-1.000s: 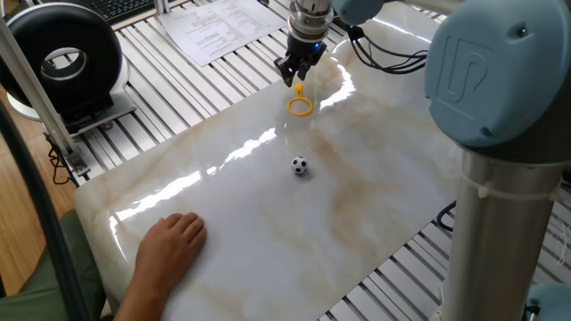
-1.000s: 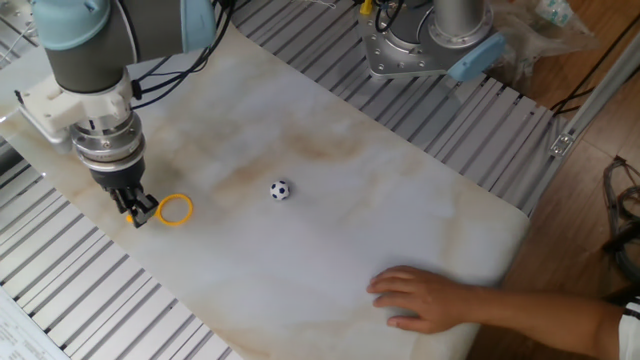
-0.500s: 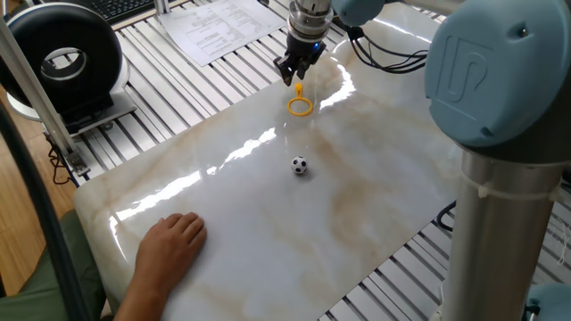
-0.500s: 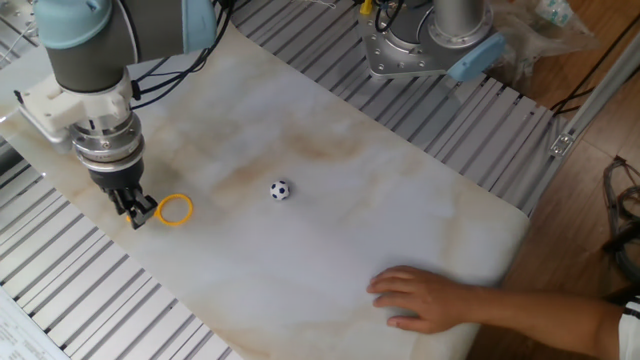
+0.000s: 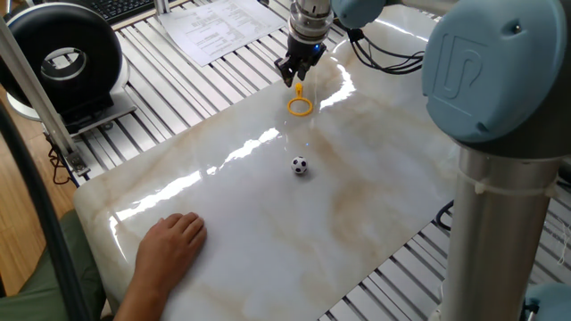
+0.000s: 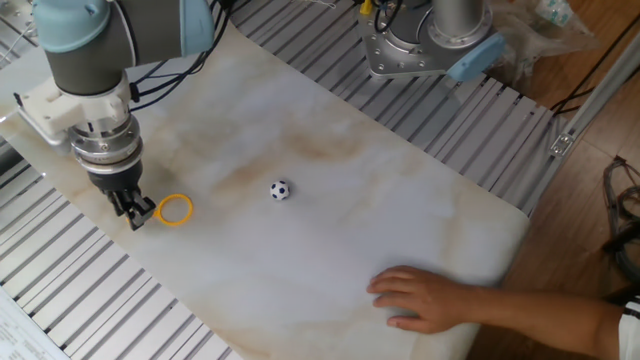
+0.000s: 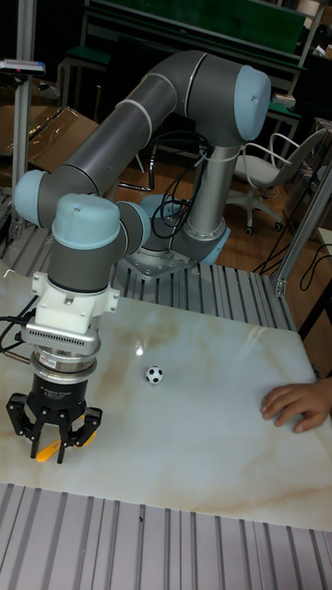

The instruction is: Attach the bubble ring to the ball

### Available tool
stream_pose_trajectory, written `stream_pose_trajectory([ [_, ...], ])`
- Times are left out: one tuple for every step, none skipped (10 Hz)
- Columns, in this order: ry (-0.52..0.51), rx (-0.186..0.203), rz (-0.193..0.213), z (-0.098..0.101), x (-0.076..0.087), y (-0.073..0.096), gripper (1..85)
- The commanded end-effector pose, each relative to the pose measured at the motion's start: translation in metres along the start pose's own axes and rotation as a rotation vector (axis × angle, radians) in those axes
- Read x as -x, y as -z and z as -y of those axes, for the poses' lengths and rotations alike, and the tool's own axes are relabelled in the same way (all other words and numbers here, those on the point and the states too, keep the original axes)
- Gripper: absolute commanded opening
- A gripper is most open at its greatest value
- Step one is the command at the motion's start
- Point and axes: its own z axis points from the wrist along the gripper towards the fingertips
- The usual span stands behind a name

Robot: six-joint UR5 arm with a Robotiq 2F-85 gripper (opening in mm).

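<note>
The bubble ring (image 5: pixel 302 107) is a thin yellow-orange hoop lying on the marble tabletop (image 5: pixel 268 232), with its short stub handle pointing toward the gripper. My gripper (image 5: pixel 293 78) points straight down at the ring's far side, its black fingers partly open at the stub handle. In the other fixed view the gripper (image 6: pixel 134 209) is just left of the hoop (image 6: pixel 175 210). In the tall fixed view only orange bits of the ring (image 7: pixel 42 452) show under the gripper (image 7: pixel 53 444). The ball (image 5: pixel 300 166), white with black patches, rests alone mid-table (image 6: pixel 280 190) (image 7: pixel 155 375), well apart from the ring.
A person's hand (image 5: pixel 169 245) lies flat on the near part of the tabletop (image 6: pixel 425 298). Printed papers (image 5: pixel 214 27) and a black round device (image 5: pixel 62 62) sit on the slatted frame beyond the marble. The arm's base (image 6: pixel 430 40) stands at one table edge.
The gripper has shifted very slightly at the ring's handle. Ring, ball and hand stay where they were.
</note>
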Motion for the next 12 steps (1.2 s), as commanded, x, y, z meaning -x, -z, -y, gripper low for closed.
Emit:
stream_pose_trajectory([
  [-0.02,0.005,-0.012,0.003,-0.005,0.002,40.0],
  [-0.025,0.011,-0.016,0.002,-0.007,0.003,40.0],
  [-0.029,0.014,-0.025,-0.001,-0.011,0.001,39.7],
  [-0.032,0.018,-0.022,-0.002,-0.011,-0.001,39.7],
  [-0.03,0.018,-0.022,-0.002,-0.01,-0.004,39.7],
  [-0.035,0.025,-0.029,-0.004,-0.012,-0.005,39.7],
  [-0.03,0.024,-0.041,-0.003,-0.015,-0.006,39.7],
  [-0.028,0.02,-0.049,-0.001,-0.018,-0.007,38.7],
  [-0.026,0.02,-0.055,0.001,-0.02,-0.008,38.3],
  [-0.026,0.02,-0.058,0.002,-0.021,-0.009,37.7],
  [-0.039,0.022,-0.061,0.002,-0.022,-0.01,35.0],
  [-0.058,0.024,-0.063,-0.001,-0.022,-0.009,30.0],
])
